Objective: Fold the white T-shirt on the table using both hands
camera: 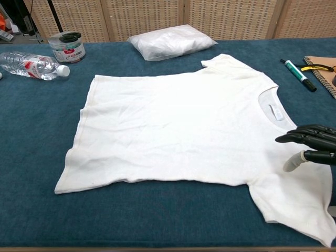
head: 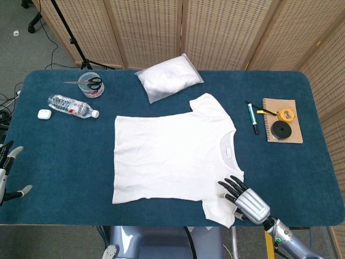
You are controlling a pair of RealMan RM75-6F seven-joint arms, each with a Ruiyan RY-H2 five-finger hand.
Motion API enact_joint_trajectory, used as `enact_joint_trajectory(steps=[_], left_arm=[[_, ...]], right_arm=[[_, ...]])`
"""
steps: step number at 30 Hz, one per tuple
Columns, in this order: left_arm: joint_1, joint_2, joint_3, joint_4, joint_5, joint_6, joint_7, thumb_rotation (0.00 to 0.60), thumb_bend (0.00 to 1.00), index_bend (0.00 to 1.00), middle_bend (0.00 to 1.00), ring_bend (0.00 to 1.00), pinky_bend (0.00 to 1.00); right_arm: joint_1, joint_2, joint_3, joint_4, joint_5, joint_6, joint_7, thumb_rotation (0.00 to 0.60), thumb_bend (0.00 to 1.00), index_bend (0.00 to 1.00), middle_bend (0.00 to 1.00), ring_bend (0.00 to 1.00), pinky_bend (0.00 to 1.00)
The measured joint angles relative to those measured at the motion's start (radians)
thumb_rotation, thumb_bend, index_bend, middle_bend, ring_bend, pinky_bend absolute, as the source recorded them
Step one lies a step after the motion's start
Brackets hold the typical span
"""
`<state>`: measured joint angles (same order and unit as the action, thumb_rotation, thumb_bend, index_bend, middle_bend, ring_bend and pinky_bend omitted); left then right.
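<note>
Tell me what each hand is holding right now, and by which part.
Nothing is held. The right hand is open on the T-shirt's near sleeve, fingers spread. The left hand is open at the table's edge, off the shirt.

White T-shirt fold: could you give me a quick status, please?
Right hand open on near sleeve. Left hand open, at table edge. White cotton T-shirt flat, unfolded. Nothing else on it.

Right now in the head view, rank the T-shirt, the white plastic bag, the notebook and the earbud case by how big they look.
1. T-shirt
2. white plastic bag
3. notebook
4. earbud case
</note>
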<state>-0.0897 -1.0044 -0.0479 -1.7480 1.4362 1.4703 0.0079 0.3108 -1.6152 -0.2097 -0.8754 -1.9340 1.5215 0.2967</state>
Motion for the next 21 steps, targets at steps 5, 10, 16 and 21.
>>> enact_joint_trajectory(steps=[5,10,16,21], left_arm=[[0.000,0.000,-0.001,0.000,-0.001,-0.002,0.000,0.600,0.00,0.00,0.00,0.00,0.00],[0.000,0.001,-0.004,0.000,-0.005,-0.005,-0.002,0.600,0.00,0.00,0.00,0.00,0.00],[-0.001,0.001,-0.005,-0.001,-0.006,-0.009,-0.003,0.600,0.00,0.00,0.00,0.00,0.00],[-0.001,0.000,-0.005,-0.001,-0.006,-0.011,0.002,0.600,0.00,0.00,0.00,0.00,0.00]], right_arm=[[0.005,-0.013,0.004,-0.011,0.009,-0.003,0.007,0.600,0.19,0.31,0.10,0.00,0.00],[0.010,-0.021,0.016,-0.017,0.027,-0.003,0.018,0.600,0.24,0.32,0.10,0.00,0.00],[0.011,-0.023,0.009,-0.017,0.034,-0.011,0.027,0.600,0.39,0.36,0.10,0.00,0.00],[0.011,-0.027,0.006,-0.015,0.037,-0.007,0.042,0.600,0.45,0.44,0.10,0.00,0.00]])
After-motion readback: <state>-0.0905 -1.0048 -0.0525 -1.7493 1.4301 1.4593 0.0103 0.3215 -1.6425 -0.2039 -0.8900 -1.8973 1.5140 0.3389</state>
